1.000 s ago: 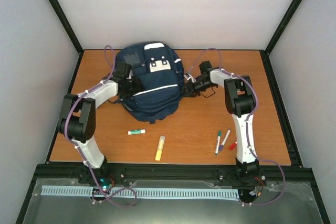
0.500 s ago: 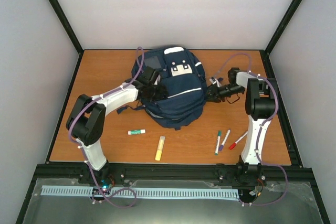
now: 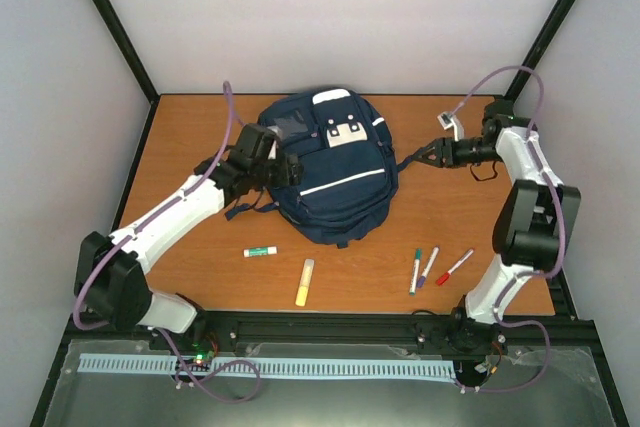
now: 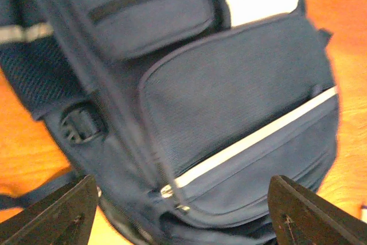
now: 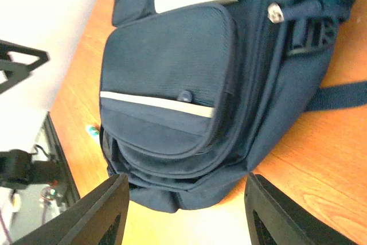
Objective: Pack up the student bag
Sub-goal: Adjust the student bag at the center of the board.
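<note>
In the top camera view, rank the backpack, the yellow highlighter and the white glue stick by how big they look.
Backpack, by far the largest
yellow highlighter
white glue stick, clearly smaller

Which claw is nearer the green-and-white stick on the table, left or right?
Left. The left claw is at the left side of the student bag, just behind the green-and-white stick; the right claw is off its right side.

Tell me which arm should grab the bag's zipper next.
Probably left: the left fingers hover open over the student bag, zipper pulls between them; the right fingers sit off its side.
</note>
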